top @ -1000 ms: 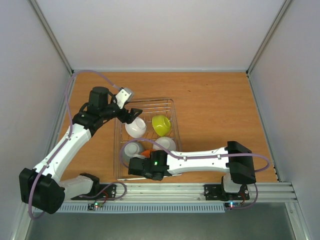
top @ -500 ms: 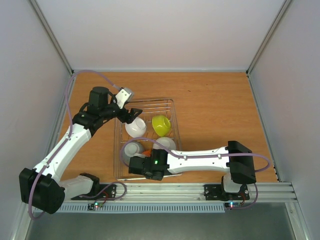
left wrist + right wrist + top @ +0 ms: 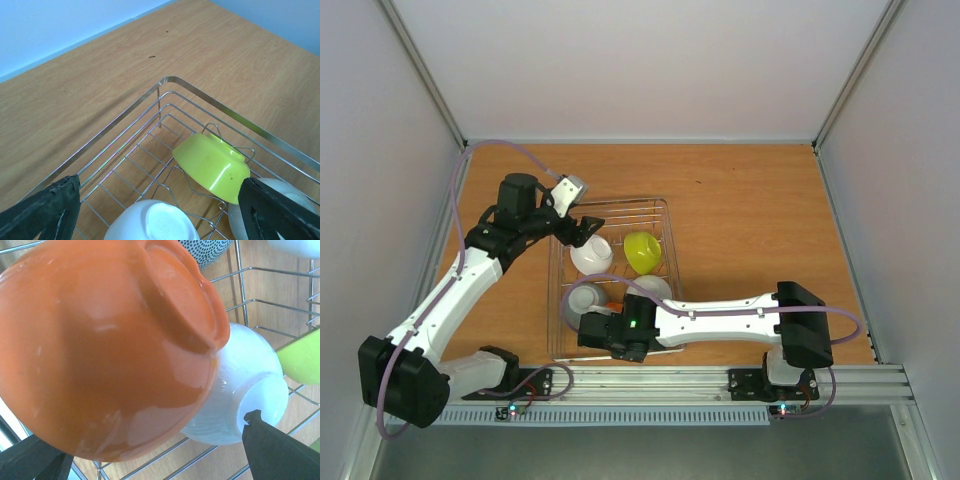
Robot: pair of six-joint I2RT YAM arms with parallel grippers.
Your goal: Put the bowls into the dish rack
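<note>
Wood table (image 3: 750, 220) | orange bowl (image 3: 100, 350) nearly hidden overhead beneath spread right hand (image 3: 145, 437) | left hand (image 3: 159, 184) spread

Dish rack (image 3: 215, 104) on the table (image 3: 100, 75): an upturned bowl (image 3: 100, 350) lies directly ahead of the right pincer (image 3: 150, 445), between its fingers. A second bowl (image 3: 240, 390) sits just behind it to the right, and a third (image 3: 205, 250) lies farther ahead. Across the rack, a fourth bowl (image 3: 152, 222) sits below the left pincer (image 3: 161, 190), with a tilted bowl (image 3: 212, 162) ahead to its right, near the rack's far corner.
</note>
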